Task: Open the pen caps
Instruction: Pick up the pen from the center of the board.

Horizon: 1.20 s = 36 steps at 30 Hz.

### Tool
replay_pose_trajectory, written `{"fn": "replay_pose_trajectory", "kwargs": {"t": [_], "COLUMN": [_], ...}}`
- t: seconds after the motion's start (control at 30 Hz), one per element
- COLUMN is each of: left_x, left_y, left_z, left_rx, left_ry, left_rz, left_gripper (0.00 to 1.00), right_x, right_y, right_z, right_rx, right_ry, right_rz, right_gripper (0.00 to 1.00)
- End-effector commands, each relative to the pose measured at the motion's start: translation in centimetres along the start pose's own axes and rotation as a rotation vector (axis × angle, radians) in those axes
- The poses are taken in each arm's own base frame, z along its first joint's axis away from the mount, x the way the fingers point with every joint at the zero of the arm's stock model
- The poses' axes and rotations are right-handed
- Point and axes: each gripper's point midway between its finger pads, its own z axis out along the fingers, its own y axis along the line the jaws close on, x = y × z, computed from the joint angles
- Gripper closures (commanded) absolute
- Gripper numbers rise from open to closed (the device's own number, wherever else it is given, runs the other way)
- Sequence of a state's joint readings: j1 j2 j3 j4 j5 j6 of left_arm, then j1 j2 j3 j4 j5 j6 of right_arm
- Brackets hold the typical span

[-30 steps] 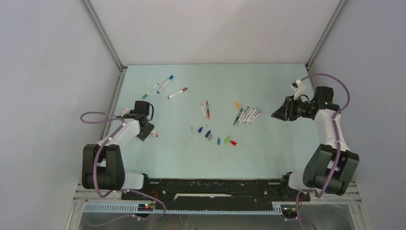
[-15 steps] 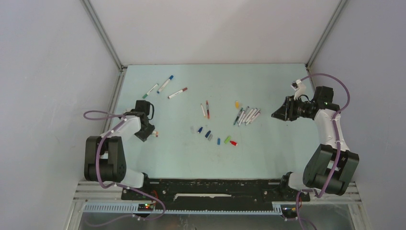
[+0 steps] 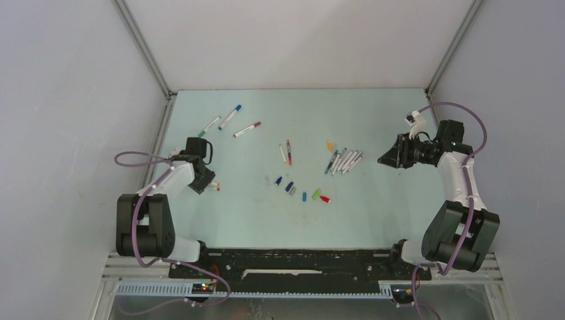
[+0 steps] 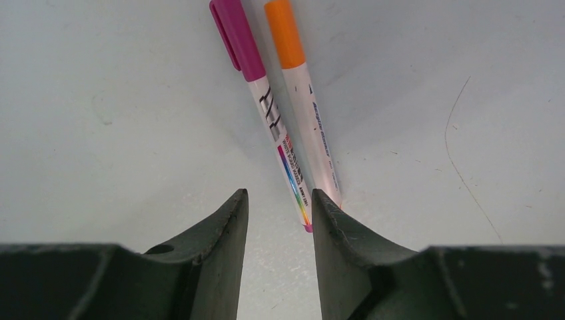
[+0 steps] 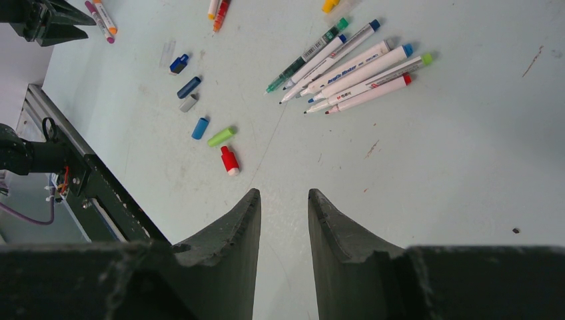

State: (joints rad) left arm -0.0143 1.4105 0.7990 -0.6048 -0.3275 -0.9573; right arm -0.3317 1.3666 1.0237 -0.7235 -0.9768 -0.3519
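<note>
Two capped pens lie side by side on the table, one with a magenta cap (image 4: 234, 37) and one with an orange cap (image 4: 284, 33). Their tail ends reach the right fingertip of my left gripper (image 4: 278, 200), which is open low over the table with nothing between its fingers. From above, that left gripper (image 3: 206, 183) sits at the left beside those pens (image 3: 215, 187). My right gripper (image 5: 284, 195) hovers open and empty at the right (image 3: 386, 161). Loose caps lie mid-table: red (image 5: 229, 161), green (image 5: 221, 137), blue (image 5: 200, 128), grey (image 5: 188, 103), dark blue (image 5: 189, 87).
Several uncapped pens (image 5: 353, 67) lie bunched left of the right gripper, with a yellow-orange cap (image 3: 329, 144) beyond them. Two pens (image 3: 286, 152) lie mid-table. Three capped pens (image 3: 230, 117) lie at the far left. Enclosure walls stand on both sides.
The left arm has shifted slightly, with its gripper staying at the tail ends of the two pens. The right arm has not moved.
</note>
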Motion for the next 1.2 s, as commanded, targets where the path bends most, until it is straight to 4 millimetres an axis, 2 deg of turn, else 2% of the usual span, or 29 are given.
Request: {"fn": "replay_pose_trajectory", "kwargs": {"t": [0.0, 0.27, 0.63, 0.83, 1.07, 1.17], "left_x": [-1.2, -0.4, -0.2, -0.6, -0.3, -0.1], "left_y": [-1.6, -1.5, -1.3, -0.1, 0.2, 0.3], "left_z": [-0.4, 0.9, 1.0, 1.7, 2.0, 2.2], "left_rx": [0.044, 0.012, 0.008, -0.041, -0.051, -0.054], "left_ry": [-0.011, 0.032, 0.033, 0.044, 0.061, 0.070], "left_rz": [0.004, 0.027, 0.033, 0.001, 0.003, 0.009], "left_gripper": [0.57, 0.57, 0.59, 0.68, 0.70, 0.77], "right_x": [-1.8, -1.8, -1.8, -1.9, -2.0, -2.0], "right_y": [0.5, 0.4, 0.4, 0.5, 0.6, 0.5], "right_z": [-0.7, -0.7, -0.7, -0.8, -0.9, -1.0], "right_rx": [-0.001, -0.001, -0.002, -0.002, -0.002, -0.003], "right_ry": [-0.041, -0.041, -0.042, -0.044, -0.050, -0.054], "right_rz": [-0.064, -0.062, -0.062, -0.062, -0.065, -0.065], "right_gripper": [0.65, 0.65, 0.65, 0.65, 0.65, 0.65]}}
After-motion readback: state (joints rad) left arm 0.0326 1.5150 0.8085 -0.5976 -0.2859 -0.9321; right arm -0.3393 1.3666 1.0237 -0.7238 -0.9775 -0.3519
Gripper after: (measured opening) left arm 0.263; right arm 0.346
